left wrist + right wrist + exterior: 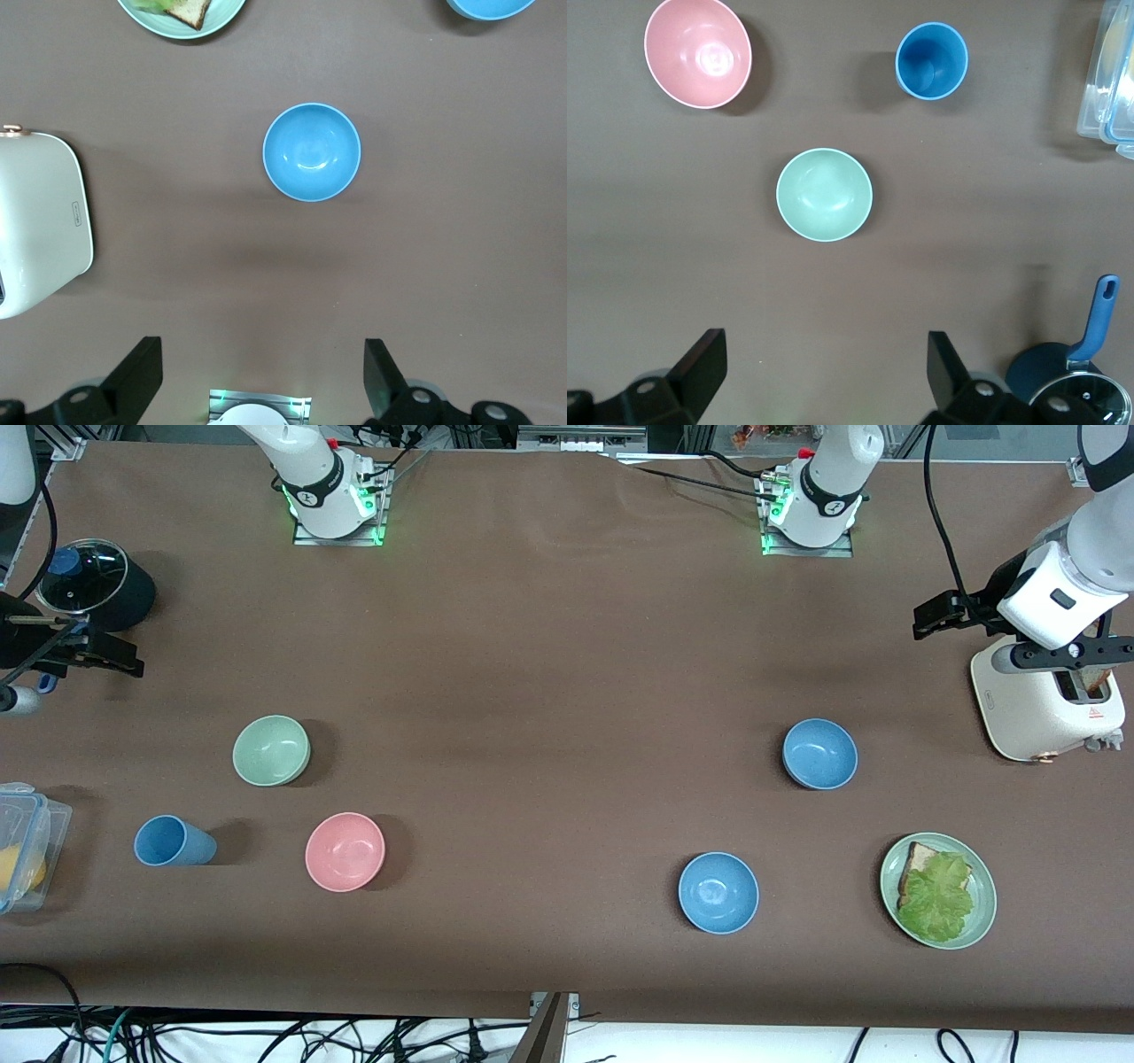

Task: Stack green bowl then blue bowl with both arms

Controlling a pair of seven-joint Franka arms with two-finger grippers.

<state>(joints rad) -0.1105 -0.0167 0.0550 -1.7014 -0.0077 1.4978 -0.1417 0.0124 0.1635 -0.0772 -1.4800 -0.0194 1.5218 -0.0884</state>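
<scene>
With nothing stacked yet, the right end effector (824, 376) hangs spread above the worktop (549, 655) short of the green bowl (271, 750), while the left end effector (261, 381), likewise spread and empty, faces the blue bowl (819, 754).

The table (549, 646) is brown. The green bowl (271, 750) stands toward the right arm's end. The pink bowl (345, 851) and the cup (173, 841) are nearer to the camera than it. Two blue bowls stand toward the left arm's end: one (819, 754) is farther from the camera, the other (718, 892) is nearer. Beside the nearer one is a plate (982, 903) with bread and lettuce. The left gripper (937, 616) hangs near the toaster (1032, 717). The right gripper (102, 654) is at the table's edge, beside a pot (93, 589) with a glass lid. A clear box (31, 841) lies at this edge too.
</scene>
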